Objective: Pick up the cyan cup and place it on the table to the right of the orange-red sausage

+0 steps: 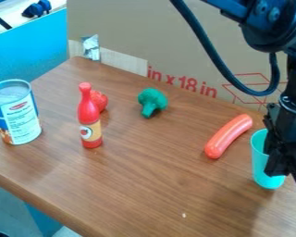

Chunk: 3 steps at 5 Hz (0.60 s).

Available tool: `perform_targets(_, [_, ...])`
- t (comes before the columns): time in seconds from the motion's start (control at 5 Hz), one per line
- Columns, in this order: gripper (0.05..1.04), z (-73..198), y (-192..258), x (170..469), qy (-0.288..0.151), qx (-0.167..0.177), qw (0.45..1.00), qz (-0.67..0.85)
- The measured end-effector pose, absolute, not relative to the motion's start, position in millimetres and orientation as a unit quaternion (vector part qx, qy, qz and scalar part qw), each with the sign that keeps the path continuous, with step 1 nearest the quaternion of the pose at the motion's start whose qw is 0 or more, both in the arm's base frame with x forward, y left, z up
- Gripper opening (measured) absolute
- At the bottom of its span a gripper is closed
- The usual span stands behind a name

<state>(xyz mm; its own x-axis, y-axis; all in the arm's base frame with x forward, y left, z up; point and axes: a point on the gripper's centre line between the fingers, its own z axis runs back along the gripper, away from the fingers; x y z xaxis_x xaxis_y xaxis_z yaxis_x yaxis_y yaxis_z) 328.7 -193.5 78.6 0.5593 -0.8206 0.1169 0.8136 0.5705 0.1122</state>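
A tapered turquoise plastic cup [259, 159], long axis near-vertical, is partly hidden by the black robotic pincer [285, 175] at its right, above the brown wood-grain worktop [144, 185]. Whether it is gripped cannot be told.

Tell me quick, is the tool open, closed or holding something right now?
Tool: at the right, overlapping the cup in view; whether it's open, closed or gripping the cup can't be told.

sausage [228, 136] between broccoli [153, 101] and cup [259, 159]
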Motion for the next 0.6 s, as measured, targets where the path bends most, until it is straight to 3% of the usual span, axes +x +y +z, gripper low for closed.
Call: perform_targets(0.6, [0.106,69.4,-202.5,365.8,-0.097,0.047,0.873,-0.475])
